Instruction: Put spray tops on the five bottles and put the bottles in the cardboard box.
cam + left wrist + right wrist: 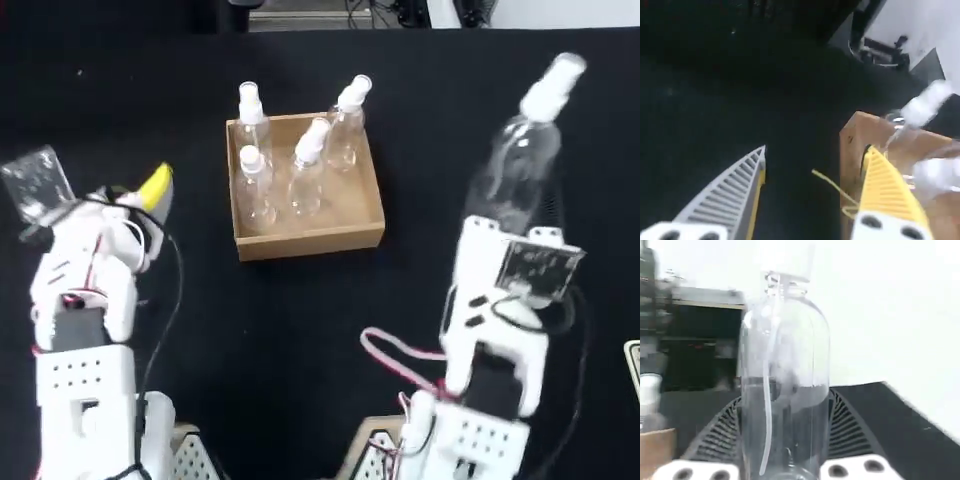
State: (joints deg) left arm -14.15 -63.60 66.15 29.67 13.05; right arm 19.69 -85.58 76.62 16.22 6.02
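One clear bottle (508, 175), spray top (552, 82) fitted, is clamped by its lower body in the right gripper (785, 415). Its long axis is near upright, top uppermost, apparently clear of the table (300, 340). The cardboard box (310, 241) lies to the robot's left of it, well apart, holding four capped bottles (305, 175). The left gripper (815, 155) — jaws spread, empty — sits just beside the box's left wall. Likely next move: carry leftward, lower base-first into the bare near-right corner.

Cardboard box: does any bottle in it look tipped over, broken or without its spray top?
Nothing stands out. The four bottles all stand in the cardboard box, each with a white spray top. The fifth bottle, also capped, is held in the right gripper.
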